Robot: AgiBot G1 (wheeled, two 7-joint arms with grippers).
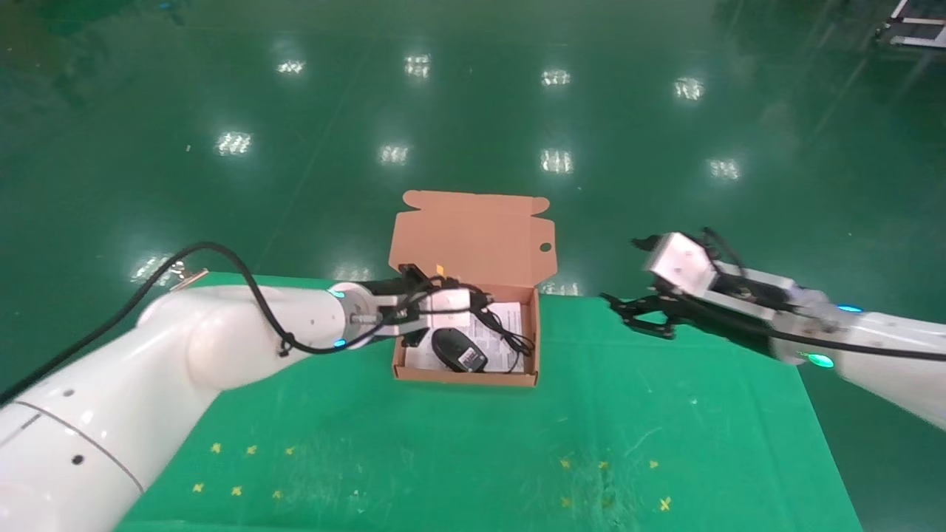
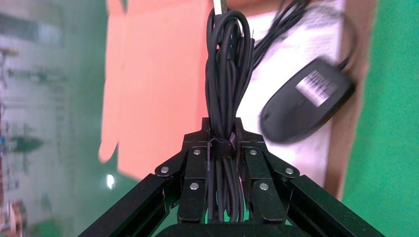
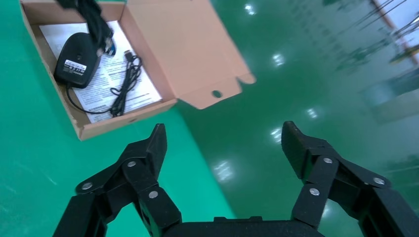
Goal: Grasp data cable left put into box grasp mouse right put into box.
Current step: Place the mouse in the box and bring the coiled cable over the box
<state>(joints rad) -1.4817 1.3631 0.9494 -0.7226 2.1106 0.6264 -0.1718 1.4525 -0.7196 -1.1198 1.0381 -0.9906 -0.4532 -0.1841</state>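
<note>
Near the middle of the head view, the left gripper is clamped on the coiled data cable and holds it over the left part of the open box. The mouse lies label-up on the white sheet inside. At centre right the right gripper hangs spread wide over the green table, well apart from the box.
</note>
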